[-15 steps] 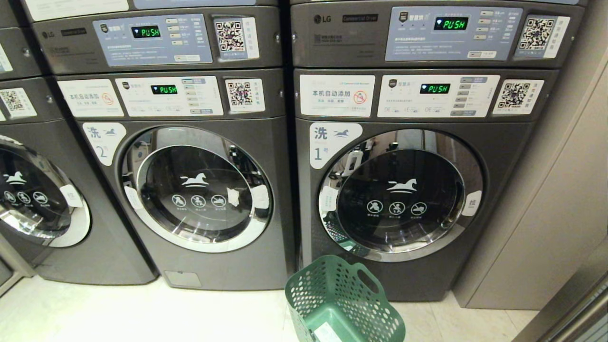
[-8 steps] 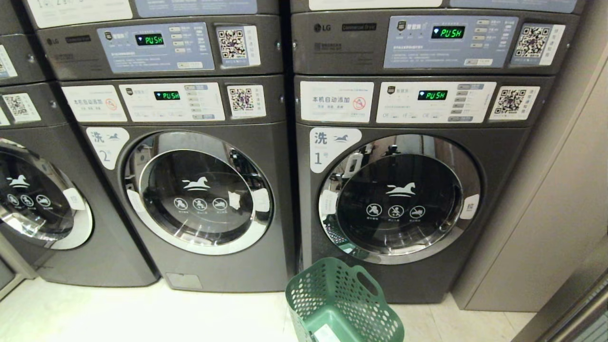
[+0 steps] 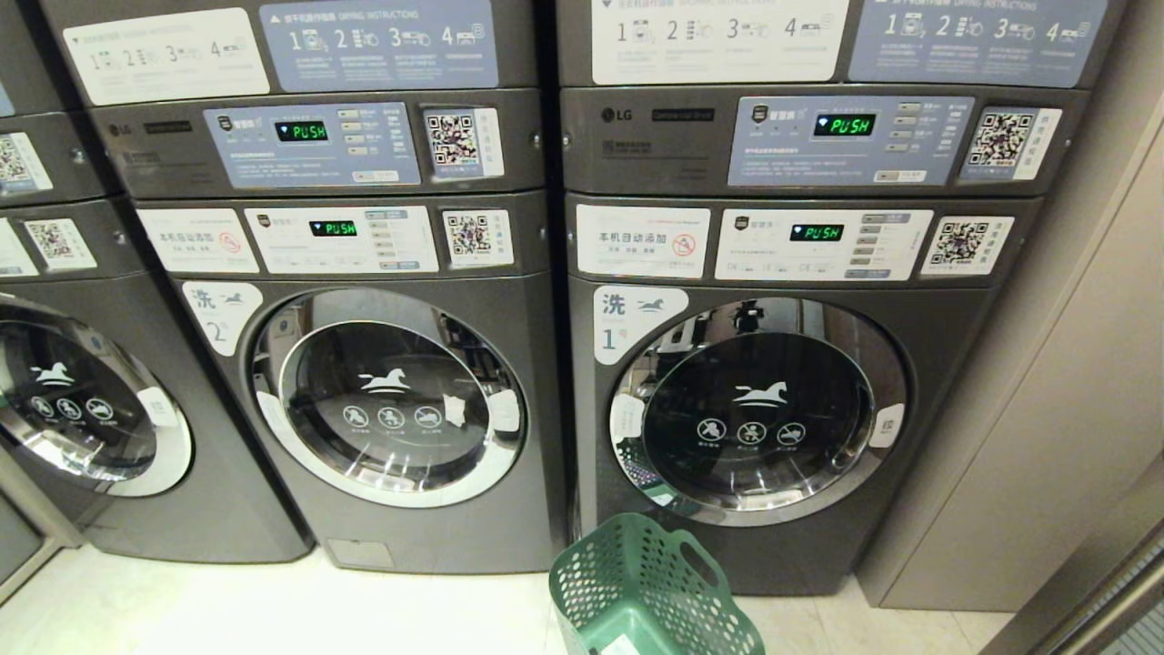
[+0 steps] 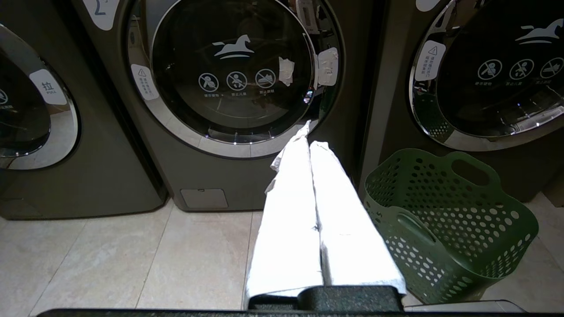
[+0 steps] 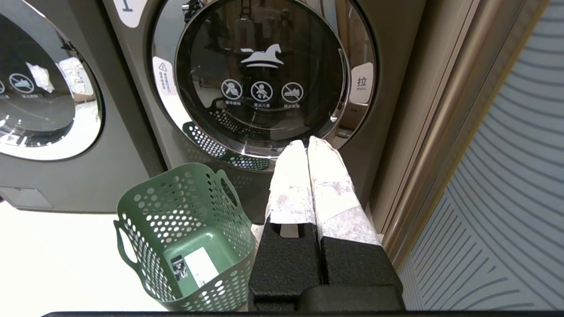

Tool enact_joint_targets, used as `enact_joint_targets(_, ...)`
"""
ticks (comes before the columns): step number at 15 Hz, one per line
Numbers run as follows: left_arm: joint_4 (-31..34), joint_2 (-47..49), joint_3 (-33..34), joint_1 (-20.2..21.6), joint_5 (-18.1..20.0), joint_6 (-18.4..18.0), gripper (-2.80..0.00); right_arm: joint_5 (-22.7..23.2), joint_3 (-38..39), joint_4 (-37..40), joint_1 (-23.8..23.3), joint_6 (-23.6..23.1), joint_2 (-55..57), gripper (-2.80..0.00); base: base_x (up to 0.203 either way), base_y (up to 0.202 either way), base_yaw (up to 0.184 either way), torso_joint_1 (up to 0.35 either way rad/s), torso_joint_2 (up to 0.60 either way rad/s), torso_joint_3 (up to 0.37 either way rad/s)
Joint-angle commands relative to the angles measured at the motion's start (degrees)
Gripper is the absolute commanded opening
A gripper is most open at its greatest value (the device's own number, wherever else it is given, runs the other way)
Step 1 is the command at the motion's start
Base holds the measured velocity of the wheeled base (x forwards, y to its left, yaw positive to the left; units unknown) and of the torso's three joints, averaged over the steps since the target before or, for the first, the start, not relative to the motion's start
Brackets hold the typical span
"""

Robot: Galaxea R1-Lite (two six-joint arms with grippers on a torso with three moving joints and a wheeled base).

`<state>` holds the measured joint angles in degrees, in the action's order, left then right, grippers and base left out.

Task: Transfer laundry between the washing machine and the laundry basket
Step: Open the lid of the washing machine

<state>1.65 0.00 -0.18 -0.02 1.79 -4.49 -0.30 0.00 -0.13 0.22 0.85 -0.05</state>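
Washer 1: grey front-loading washing machine with a round chrome-rimmed glass door (image 3: 759, 414), shut, at the right end of the row beside a beige wall panel (image 3: 1046, 382).
Washer 2: matching grey machine (image 3: 391, 409) just left of it, door shut.
Basket: green perforated plastic laundry basket (image 3: 650, 591) on the pale tiled floor (image 3: 227, 609), just before washer 1's lower left corner; only a white label lies inside.
Left gripper (image 4: 308, 141): white-wrapped fingers pressed together, holding nothing, aimed toward washer 2.
Right gripper (image 5: 306, 145): fingers together, white-wrapped, aimed at washer 1's door.
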Motion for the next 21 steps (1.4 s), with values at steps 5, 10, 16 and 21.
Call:
enact_joint_targets(5,-0.59,-0.09,0.18,-0.06,0.49,-0.52,-2.8,-0.05,0.0,-0.04,0.04,0.03,-0.04,-2.8,0.0,0.0,0.0,0.028,-0.04,-0.024)
enact_joint_targets(10,-0.68,-0.18,0.27,-0.06,0.14,-0.24,-2.8,-0.02,0.0,-0.04,0.04,0.02,-0.04,-2.8,0.0,0.0,0.0,0.0,0.0,0.0)
enact_joint_targets(16,-0.59,-0.18,0.27,-0.06,0.14,-0.35,-2.8,-0.05,0.0,-0.04,0.04,0.03,-0.04,-2.8,0.0,0.0,0.0,0.0,0.0,0.0)
enact_joint_targets(21,-0.59,-0.18,0.27,-0.06,0.23,-0.52,-2.8,-0.05,0.0,-0.04,0.04,0.03,-0.04,-2.8,0.053,0.0,0.0,-0.001,0.0,0.0)
